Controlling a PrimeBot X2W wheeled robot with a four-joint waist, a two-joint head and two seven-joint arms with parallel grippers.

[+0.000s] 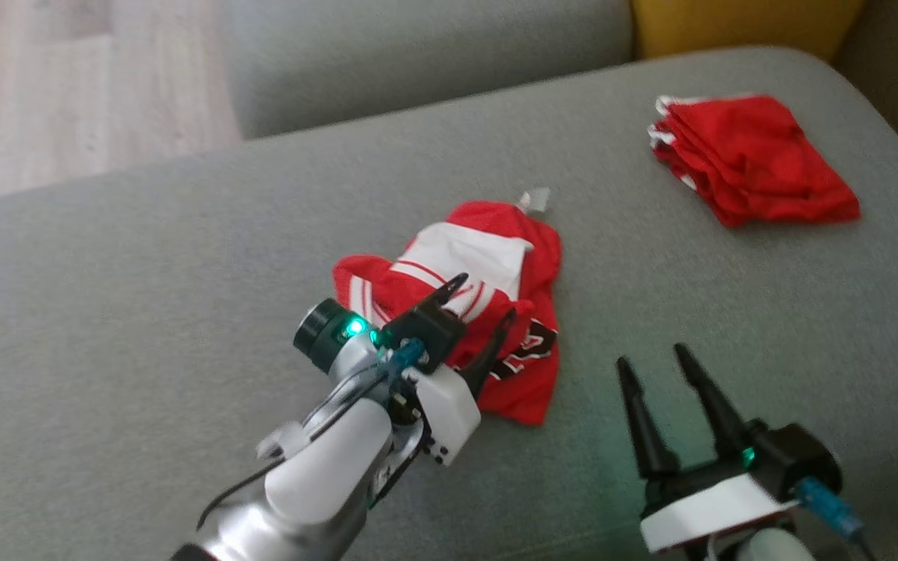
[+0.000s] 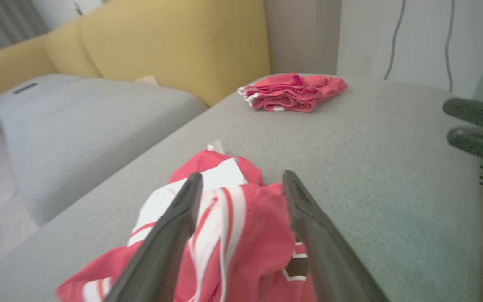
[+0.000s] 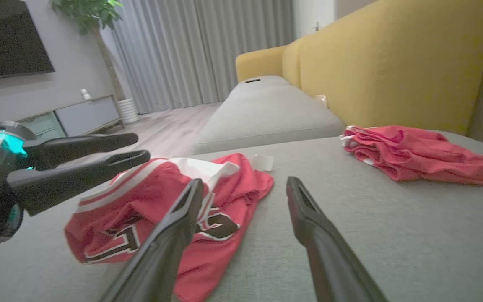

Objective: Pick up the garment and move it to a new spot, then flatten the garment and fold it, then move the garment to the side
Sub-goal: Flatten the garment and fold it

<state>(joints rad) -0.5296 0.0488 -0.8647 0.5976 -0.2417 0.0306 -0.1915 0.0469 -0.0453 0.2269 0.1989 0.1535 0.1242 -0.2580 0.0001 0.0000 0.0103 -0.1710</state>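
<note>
A crumpled red garment [image 1: 496, 312] with white trim and dark lettering lies in a heap in the middle of the grey sofa cushion [image 1: 145, 296]. My left gripper [image 1: 488, 296] hovers open just over the heap's near side, fingers spread above the red and white cloth [image 2: 241, 226], holding nothing. To the right, my right gripper [image 1: 652, 358] is open above bare cushion, close to the garment's [image 3: 153, 209] edge. The left gripper [image 3: 134, 147] also shows in the right wrist view, at the left.
A second red garment [image 1: 753, 160] lies folded at the cushion's far right [image 2: 294, 92] [image 3: 417, 153]. A yellow sofa back [image 3: 392, 63] rises behind it. Another grey cushion [image 2: 78, 117] and wood floor [image 1: 67, 93] lie to the far left.
</note>
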